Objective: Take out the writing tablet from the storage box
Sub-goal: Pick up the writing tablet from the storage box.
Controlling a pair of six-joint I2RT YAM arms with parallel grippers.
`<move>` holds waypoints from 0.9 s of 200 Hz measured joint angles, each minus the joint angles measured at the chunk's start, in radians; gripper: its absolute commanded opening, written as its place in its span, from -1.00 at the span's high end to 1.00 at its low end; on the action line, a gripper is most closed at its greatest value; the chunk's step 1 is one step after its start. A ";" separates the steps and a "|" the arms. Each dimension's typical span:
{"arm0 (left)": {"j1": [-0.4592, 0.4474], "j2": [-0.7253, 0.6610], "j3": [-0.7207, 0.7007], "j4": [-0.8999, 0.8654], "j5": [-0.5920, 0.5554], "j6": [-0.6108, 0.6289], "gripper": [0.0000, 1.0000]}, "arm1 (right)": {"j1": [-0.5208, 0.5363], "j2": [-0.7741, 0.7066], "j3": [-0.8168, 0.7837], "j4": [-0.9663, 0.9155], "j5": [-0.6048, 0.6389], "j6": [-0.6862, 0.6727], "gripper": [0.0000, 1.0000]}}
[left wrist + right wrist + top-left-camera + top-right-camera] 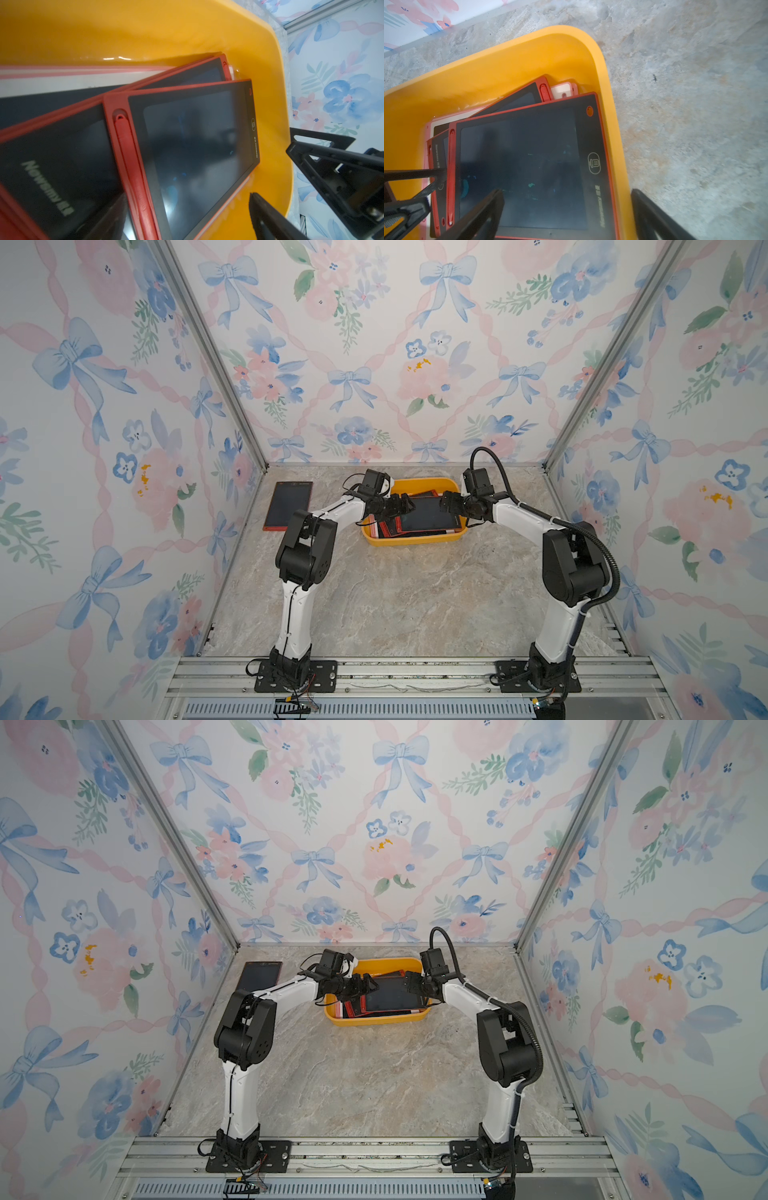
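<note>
Toward 12 o'clock on the table [415, 605], the storage box [415, 540] holds a skewed stack of red-framed tablets, with a pale pink tablet [563, 91] peeking out underneath. Uppermost is the top writing tablet [428, 515]. It lies screen up inside the box, with its long axis running from 9 to 3 o'clock.

The left hand [405, 506] hangs over its 9 o'clock end and the right hand [445, 501] over its 3 o'clock end. So the tablet lies toward 3 o'clock from the left hand and toward 9 o'clock from the right. I can't call either one nearer.

Both hands have their fingers spread apart and, as far as I can see, grip nothing. I'd guess the lift depends on catching one of those short ends.

Off at about 10 o'clock, a loose tablet [289, 506] lies flat on the table, well apart from the box.
</note>
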 measured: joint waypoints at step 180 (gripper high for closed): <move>0.011 -0.097 -0.232 0.639 0.200 -0.337 -0.73 | -0.019 0.004 0.000 -0.004 0.051 0.002 -0.94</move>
